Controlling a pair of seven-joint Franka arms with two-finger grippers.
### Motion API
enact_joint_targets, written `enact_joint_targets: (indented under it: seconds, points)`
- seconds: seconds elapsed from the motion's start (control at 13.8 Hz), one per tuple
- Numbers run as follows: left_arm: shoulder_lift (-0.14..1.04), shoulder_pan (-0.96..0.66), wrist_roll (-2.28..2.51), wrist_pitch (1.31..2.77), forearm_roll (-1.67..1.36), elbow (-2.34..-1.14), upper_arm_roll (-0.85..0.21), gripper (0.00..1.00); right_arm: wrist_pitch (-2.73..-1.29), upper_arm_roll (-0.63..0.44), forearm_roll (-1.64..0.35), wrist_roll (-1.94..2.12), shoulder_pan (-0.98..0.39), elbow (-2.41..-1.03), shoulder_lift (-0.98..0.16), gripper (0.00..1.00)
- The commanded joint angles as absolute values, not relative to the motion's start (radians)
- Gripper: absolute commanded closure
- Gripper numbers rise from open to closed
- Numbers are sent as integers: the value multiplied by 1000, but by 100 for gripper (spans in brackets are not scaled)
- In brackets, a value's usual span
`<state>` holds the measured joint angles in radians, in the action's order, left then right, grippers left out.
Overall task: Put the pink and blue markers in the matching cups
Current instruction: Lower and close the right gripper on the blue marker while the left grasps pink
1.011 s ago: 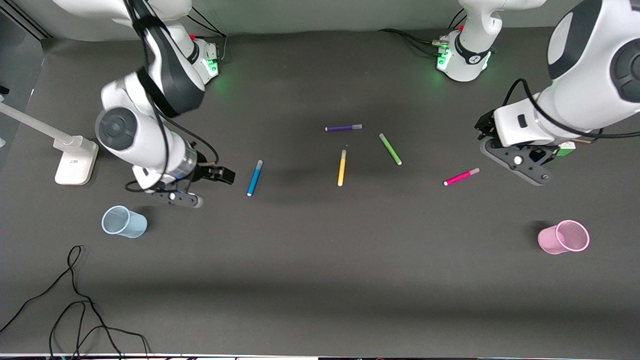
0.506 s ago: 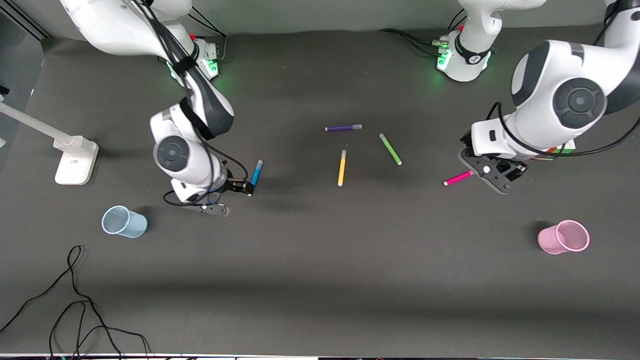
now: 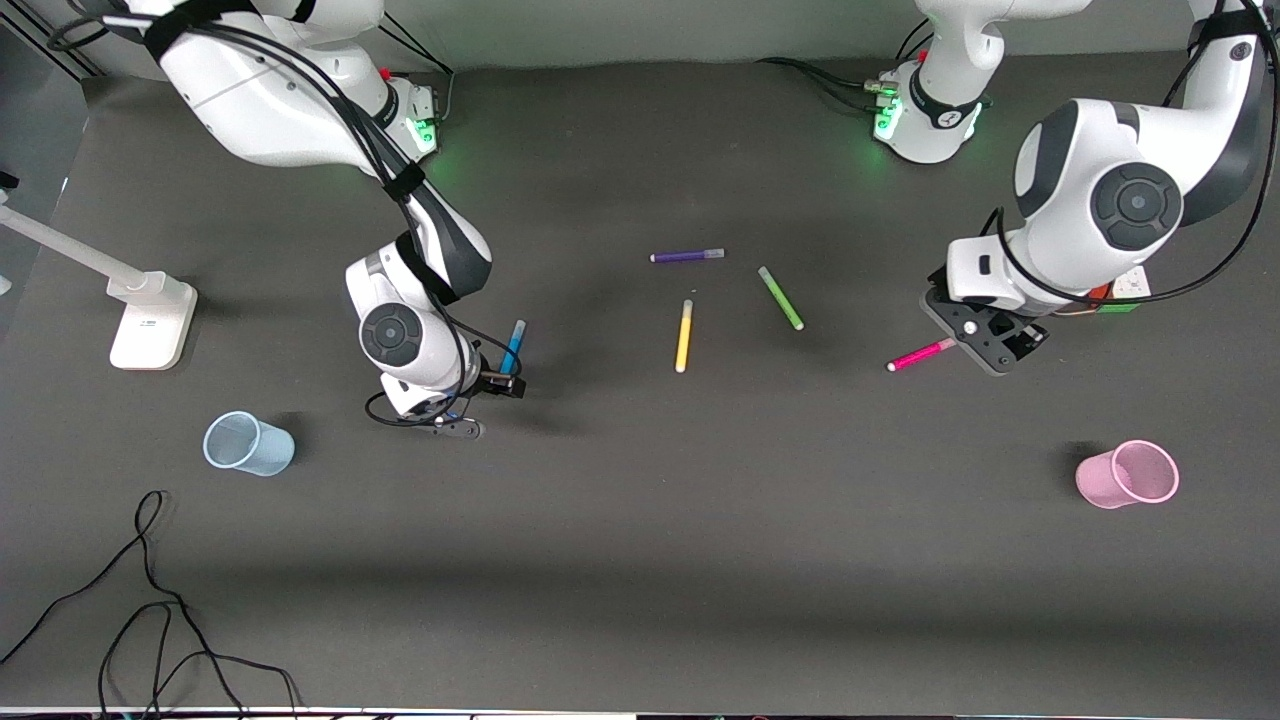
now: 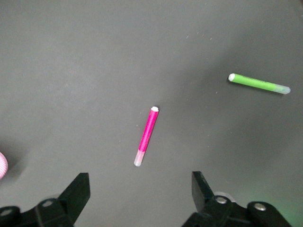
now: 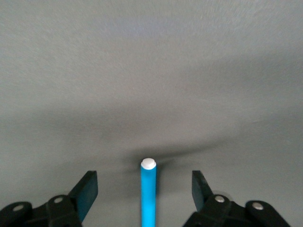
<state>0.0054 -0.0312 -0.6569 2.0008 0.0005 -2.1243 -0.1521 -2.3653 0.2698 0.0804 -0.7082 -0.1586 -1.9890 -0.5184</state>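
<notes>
Blue marker (image 5: 148,194) between open right claw (image 5: 144,191); pink marker (image 4: 146,136) under open left claw (image 4: 141,194).

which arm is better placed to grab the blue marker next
Right. The right gripper is open and straddles the blue marker. The left gripper is open at the pink marker.

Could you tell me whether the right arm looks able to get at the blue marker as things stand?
Probably yes: the right gripper is open, its fingers either side of the blue marker, with nothing between them.

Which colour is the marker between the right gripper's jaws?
Blue with a white end, clearest in the right wrist view.
</notes>
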Motion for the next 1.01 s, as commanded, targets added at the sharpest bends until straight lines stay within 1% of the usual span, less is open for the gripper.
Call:
enact_joint_targets:
  seconds: [0.0,0.14,0.29,0.36,0.43,0.51,0.58,0.65,0.79,0.87,0.94]
  points:
    - [-23,0,-677,2010,-43,-2158,-149,2,-2425,270,104,-758,-161,-2040,-518,14]
    - [-17,5,-669,2010,-41,-2152,-147,2,-2430,270,104,-765,-163,-2051,-520,23]
    - [-3,11,-678,2011,-38,-2158,-147,1,-2440,270,104,-769,-163,-2056,-528,35]
    - [3,6,-680,2016,-37,-2164,-149,1,-2462,270,104,-769,-161,-2060,-538,39]
    - [5,0,-680,2025,-37,-2181,-150,1,-2474,270,104,-769,-161,-2062,-545,40]
    - [9,0,-681,2029,-37,-2192,-150,1,-2479,270,104,-769,-161,-2062,-546,44]
    - [14,0,-692,2054,-34,-2212,-150,1,-2480,270,104,-769,-161,-2062,-549,52]
    - [14,0,-736,2118,-34,-2256,-150,3,-2479,270,104,-769,-160,-2060,-549,61]
    - [18,2,-799,2254,-34,-2345,-150,4,-2479,270,104,-769,-158,-2059,-549,78]
    - [24,2,-824,2297,-32,-2368,-150,4,-2474,270,104,-769,-156,-2057,-549,84]
    - [37,2,-871,2342,-32,-2388,-150,4,-2471,268,104,-769,-156,-2056,-549,88]
